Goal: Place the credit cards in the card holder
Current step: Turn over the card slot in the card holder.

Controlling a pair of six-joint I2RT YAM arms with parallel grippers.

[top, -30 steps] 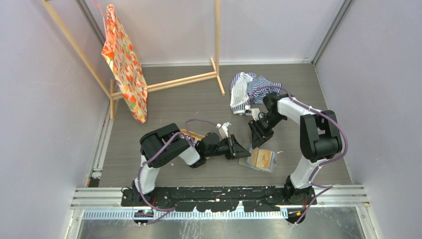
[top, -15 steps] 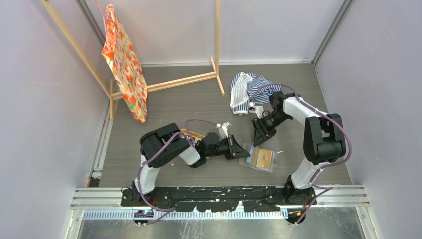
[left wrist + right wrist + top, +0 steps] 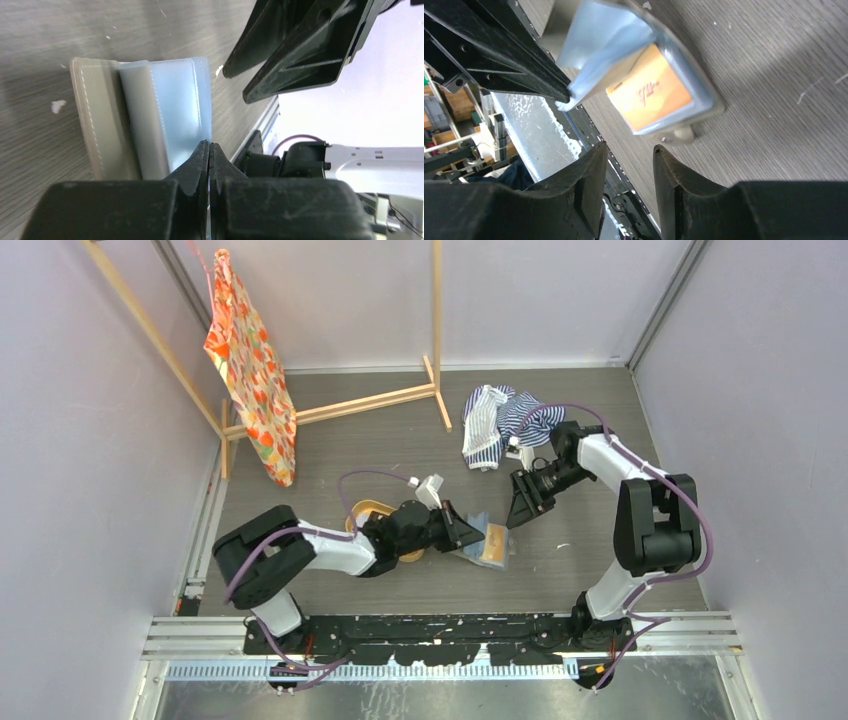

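The card holder (image 3: 482,552) lies unfolded on the table between both arms, grey-brown outside (image 3: 95,125) and pale blue inside (image 3: 599,45). An orange-tan credit card (image 3: 494,543) sits in its lower pocket (image 3: 649,87). My left gripper (image 3: 468,536) is shut on the edge of the pale blue flap (image 3: 172,110), which stands raised off the table. My right gripper (image 3: 514,519) hovers just up and to the right of the holder, open and empty (image 3: 629,150). The snap stud (image 3: 683,134) shows at the holder's right edge. No other credit cards are visible.
An oval orange tray (image 3: 368,508) lies under my left forearm, mostly hidden. A striped cloth (image 3: 500,420) is heaped behind the right arm. A wooden rack (image 3: 436,360) with an orange patterned cloth (image 3: 250,370) stands at the back left.
My left gripper has shut on the holder's flap, and that arm has swung, dragging the holder a little left and lifting the flap. The right gripper has risen a little and opened slightly.
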